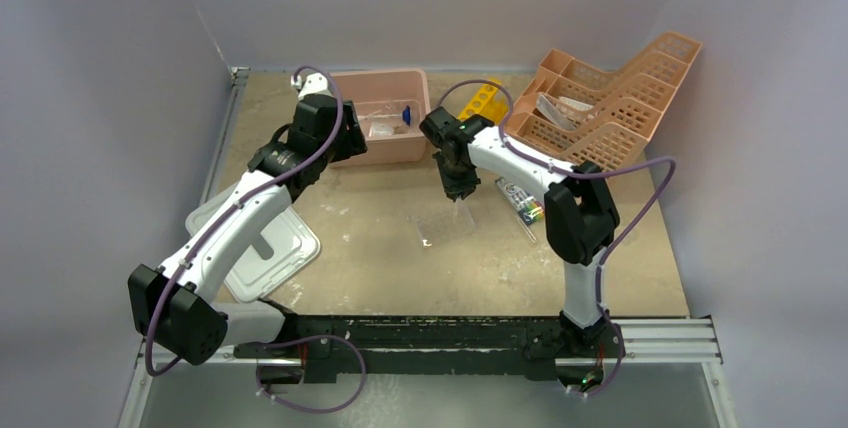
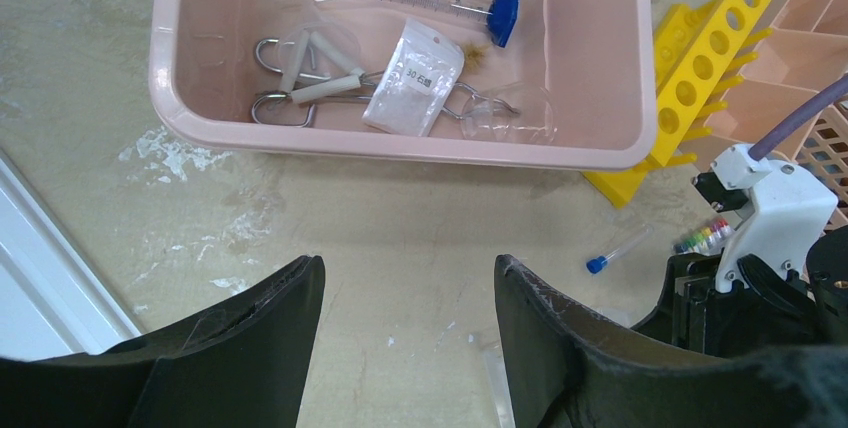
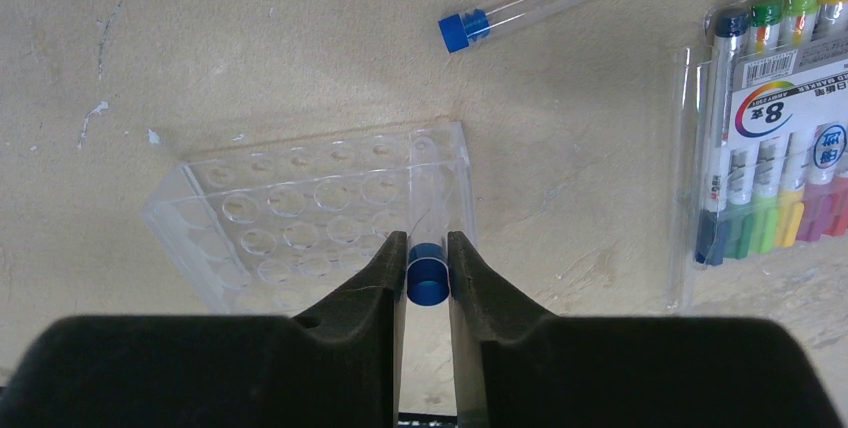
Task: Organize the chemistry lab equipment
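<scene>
Tube [image 3: 428, 198] looks light, slick, brittle; we pinch its blue cap in the right gripper [image 3: 427, 243], lower centre; our left gripper [image 2: 407, 270] gapes empty.

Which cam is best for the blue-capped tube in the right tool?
Right wrist: the blue-capped tube sits centre frame, cap pinched in the right tool, at the clear tube rack. Top external shows only a faint sliver; left wrist hides it behind the right arm.

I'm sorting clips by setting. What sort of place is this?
Probably a robot test booth staged as a chemistry bench: plain walls enclose a worn table, and a blue-capped test tube, a clear tube rack and a yellow tube rack are in view.
</scene>
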You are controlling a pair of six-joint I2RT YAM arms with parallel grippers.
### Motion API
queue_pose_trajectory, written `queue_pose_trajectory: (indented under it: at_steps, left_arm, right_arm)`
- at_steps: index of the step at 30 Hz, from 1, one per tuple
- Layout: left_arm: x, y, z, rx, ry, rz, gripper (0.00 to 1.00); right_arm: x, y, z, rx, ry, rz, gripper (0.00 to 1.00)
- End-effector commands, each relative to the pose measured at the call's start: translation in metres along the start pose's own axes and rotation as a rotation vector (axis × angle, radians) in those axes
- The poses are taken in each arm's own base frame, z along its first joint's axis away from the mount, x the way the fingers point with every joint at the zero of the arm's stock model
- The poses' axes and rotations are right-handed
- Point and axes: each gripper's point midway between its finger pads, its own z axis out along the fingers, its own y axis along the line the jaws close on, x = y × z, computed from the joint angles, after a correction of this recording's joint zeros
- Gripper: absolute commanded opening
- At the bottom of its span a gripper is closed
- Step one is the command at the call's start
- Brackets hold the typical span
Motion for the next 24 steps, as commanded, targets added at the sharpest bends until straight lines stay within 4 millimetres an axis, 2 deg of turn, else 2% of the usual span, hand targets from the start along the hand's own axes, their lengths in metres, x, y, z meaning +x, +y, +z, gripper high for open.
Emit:
queue_pose_trajectory:
  at_steps: [1, 4, 8, 12, 16, 19, 22, 24]
  left_arm:
    - [-0.02, -0.008, -0.006, 0.025, -0.048, -0.002, 0.62]
    - [-0.021, -0.007, -0.006, 0.022, -0.052, 0.001, 0.62]
    - [-0.023, -0.008, -0.006, 0.02, -0.058, 0.002, 0.62]
    - [-0.025, -0.007, -0.007, 0.017, -0.065, 0.001, 0.62]
    - [-0.028, -0.006, -0.01, 0.013, -0.075, 0.001, 0.63]
    - [-0.03, -0.005, -0.012, 0.013, -0.083, 0.0, 0.63]
    - [-0.033, -0.006, -0.015, 0.019, -0.092, -0.003, 0.63]
    - [-0.034, -0.007, -0.016, 0.026, -0.095, -0.007, 0.62]
  right_arm:
    - [-0.003, 0.003, -0.002, 0.006, 0.01, 0.017, 0.26]
    - [-0.008, 0.011, -0.011, -0.043, -0.011, 0.028, 0.34]
    - [-0.023, 0.026, -0.037, -0.145, -0.074, 0.049, 0.53]
    - [-0.038, 0.023, -0.059, -0.161, -0.143, 0.083, 0.61]
    - [-0.054, -0.002, -0.08, -0.067, -0.244, 0.192, 0.61]
    - [-0.065, -0.028, -0.092, -0.023, -0.339, 0.327, 0.55]
    - [-0.067, -0.051, -0.088, 0.005, -0.364, 0.462, 0.5]
    - [-0.066, -0.063, -0.079, 0.034, -0.356, 0.529, 0.46]
